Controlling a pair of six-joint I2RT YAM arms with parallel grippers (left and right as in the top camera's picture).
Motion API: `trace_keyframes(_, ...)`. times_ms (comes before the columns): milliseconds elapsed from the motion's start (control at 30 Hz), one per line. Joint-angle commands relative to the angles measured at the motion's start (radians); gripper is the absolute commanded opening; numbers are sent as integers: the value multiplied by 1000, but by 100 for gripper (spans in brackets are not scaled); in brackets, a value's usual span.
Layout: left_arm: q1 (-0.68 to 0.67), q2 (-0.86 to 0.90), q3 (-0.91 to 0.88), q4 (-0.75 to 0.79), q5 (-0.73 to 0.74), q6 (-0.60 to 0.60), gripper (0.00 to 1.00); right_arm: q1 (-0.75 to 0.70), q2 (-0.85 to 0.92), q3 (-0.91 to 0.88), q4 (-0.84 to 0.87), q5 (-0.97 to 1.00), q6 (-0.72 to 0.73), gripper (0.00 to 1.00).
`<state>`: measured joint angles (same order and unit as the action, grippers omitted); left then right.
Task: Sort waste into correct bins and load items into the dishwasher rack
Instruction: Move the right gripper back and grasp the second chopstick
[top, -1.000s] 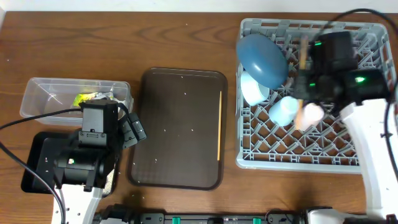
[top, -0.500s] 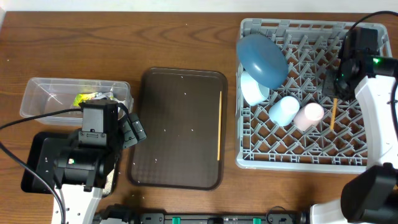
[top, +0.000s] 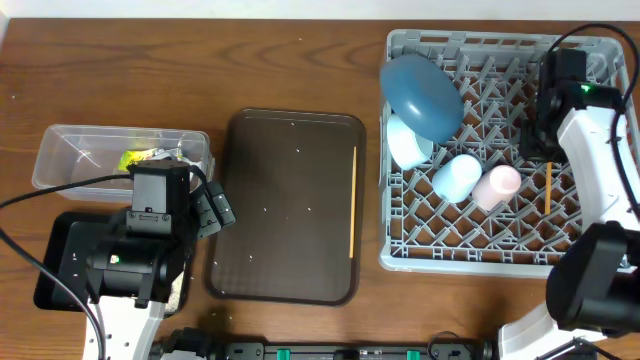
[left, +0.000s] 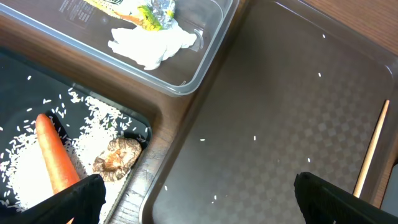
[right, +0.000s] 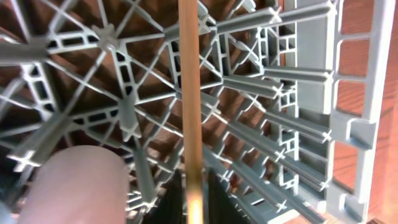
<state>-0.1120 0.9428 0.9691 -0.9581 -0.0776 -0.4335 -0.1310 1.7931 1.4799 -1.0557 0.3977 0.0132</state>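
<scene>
The grey dishwasher rack (top: 480, 240) holds the blue plate (top: 420, 95), white bowl (top: 405, 145), light-blue cup (top: 456, 177) and pink cup (top: 497, 186). My right gripper (top: 546, 150) is over the rack's right side, shut on one wooden chopstick (top: 548, 188). In the right wrist view (right: 196, 202) that chopstick (right: 189, 93) runs above the pegs beside the pink cup (right: 78, 186). The other chopstick (top: 352, 200) lies on the brown serving tray. My left gripper (left: 205, 205) is open and empty. The clear tub (left: 205, 56) holds the tissue (left: 152, 43) and wrapper (left: 149, 9). The black tray (left: 134, 124) holds the carrot (left: 56, 155), rice and brown lump (left: 117, 155).
The dark-brown serving tray (top: 285, 205) sits mid-table with a few rice grains on it. The clear tub (top: 60, 150) and the black tray (top: 55, 265) sit at the left, under my left arm. Bare wood table lies along the far edge.
My right arm has swung from the rack's middle to its right side, and the chopstick it holds now hangs low over the pegs. The left arm has not moved.
</scene>
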Motion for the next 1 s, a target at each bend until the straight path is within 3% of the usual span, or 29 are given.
trace_keyframes(0,5,4,9,1,2,2,98,0,21,-4,7,52,-31,31)
trace_keyframes(167,5,4,9,1,2,2,98,60,-27,48,2,-77,-30,40)
trace_keyframes(367,5,4,9,1,2,2,98,270,-144,95,-7,-732,-48,56)
trace_keyframes(400,5,4,9,1,2,2,98,310,-153,95,7,-767,-20,53)
trace_keyframes(500,5,4,9,1,2,2,98,457,-152,94,60,-739,129,43)
trace_keyframes(533,5,4,9,1,2,2,98,505,-142,91,74,-702,180,32)
trace_keyframes(600,5,4,9,1,2,2,98,593,-117,87,88,-606,297,21)
trace_keyframes(767,5,4,9,1,2,2,98,734,-7,79,79,-435,566,25)
trace_keyframes(967,5,4,9,1,2,2,98,807,166,79,143,-376,621,20)
